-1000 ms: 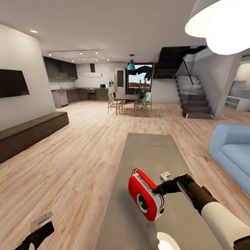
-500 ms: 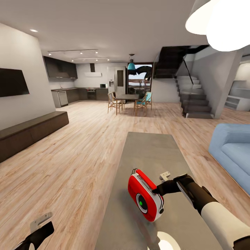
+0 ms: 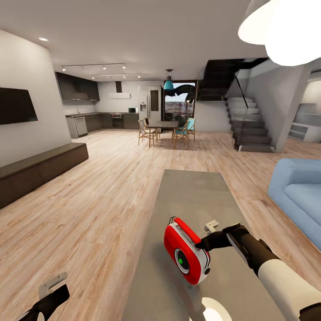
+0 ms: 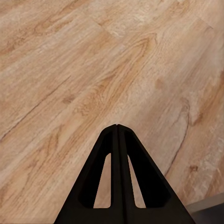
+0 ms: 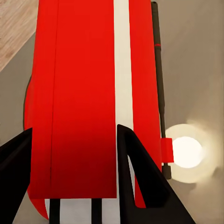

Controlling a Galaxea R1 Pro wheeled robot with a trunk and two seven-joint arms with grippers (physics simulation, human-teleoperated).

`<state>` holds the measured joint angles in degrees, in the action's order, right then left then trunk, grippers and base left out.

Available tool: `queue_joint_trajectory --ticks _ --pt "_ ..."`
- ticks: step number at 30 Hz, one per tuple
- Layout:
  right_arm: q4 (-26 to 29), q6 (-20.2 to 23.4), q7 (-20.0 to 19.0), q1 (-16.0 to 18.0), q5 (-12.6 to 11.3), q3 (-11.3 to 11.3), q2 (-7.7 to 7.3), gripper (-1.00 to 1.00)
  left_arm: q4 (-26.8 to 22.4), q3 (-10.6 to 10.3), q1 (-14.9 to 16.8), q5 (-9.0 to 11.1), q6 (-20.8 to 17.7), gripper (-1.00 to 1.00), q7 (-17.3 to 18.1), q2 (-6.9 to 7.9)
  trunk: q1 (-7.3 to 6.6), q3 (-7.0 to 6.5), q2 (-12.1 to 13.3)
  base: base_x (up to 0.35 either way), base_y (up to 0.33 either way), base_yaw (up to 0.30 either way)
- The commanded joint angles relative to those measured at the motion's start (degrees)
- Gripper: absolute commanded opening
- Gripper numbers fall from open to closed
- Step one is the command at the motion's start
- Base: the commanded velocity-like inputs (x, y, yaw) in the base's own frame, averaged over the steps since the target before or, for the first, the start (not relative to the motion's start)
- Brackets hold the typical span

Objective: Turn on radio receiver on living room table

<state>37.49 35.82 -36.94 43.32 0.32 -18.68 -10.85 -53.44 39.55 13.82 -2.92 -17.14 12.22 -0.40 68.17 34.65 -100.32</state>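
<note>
Living room, light plank floor (image 3: 102, 196); blue sofa (image 3: 298, 196) on the robot's right, black TV (image 3: 15, 106) on the left wall, white pendant lamp (image 3: 281, 31) overhead. The table (image 3: 191, 196), long and grey, runs straight away from the robot. The radio receiver (image 3: 186, 250) sits on the table's near end, dial face turned toward the camera and tipped back, handle side up, long axis slanting from upper left to lower right in the head view. A green light shows at the dial centre; judged as a possible on-indicator, unconfirmed. The right gripper (image 3: 206, 243) is at the radio's right-hand end. In the right wrist view the red and white body (image 5: 88, 93) lies between the two dark fingers (image 5: 135, 172), jaws parted around it; contact looks likely but cannot be confirmed. The right arm is clearly the nearer. The left gripper (image 3: 49, 294) hangs low over the floor, well apart from the table; in the left wrist view its fingers (image 4: 119, 177) meet tip to tip, clenched on nothing. No containers in sight.
</note>
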Motion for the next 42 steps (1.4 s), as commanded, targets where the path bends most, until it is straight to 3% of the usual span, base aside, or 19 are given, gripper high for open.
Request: queue_joint_trajectory --ticks 1,17,31,36,42 --pt "0.0 0.1 0.0 0.0 -0.4 0.0 0.02 -1.00 0.0 0.0 0.0 0.0 0.0 -1.00 0.0 -0.01 0.00 0.00 0.0 0.000 0.000 0.000" --pt "0.0 0.1 -0.1 0.0 -0.4 0.0 0.09 -1.00 0.0 0.0 0.0 0.0 0.0 -1.00 0.0 -0.04 3.29 2.69 -6.0 0.000 0.000 0.000" --pt "0.0 0.3 0.0 0.0 -0.3 0.0 0.30 -1.00 0.0 0.0 0.0 0.0 0.0 -1.00 0.0 -0.04 3.29 2.69 -6.0 0.000 0.000 0.000" --pt "0.0 3.9 0.3 0.0 -0.2 -0.1 0.30 -1.00 0.0 0.0 0.0 0.0 0.0 -1.00 0.0 -0.04 3.29 2.69 -6.0 0.000 0.000 0.000" --pt "0.0 5.0 0.5 0.0 -0.2 -0.1 0.30 -1.00 0.0 0.0 0.0 0.0 0.0 -1.00 0.0 0.00 3.29 2.69 -6.0 0.000 0.000 0.000"
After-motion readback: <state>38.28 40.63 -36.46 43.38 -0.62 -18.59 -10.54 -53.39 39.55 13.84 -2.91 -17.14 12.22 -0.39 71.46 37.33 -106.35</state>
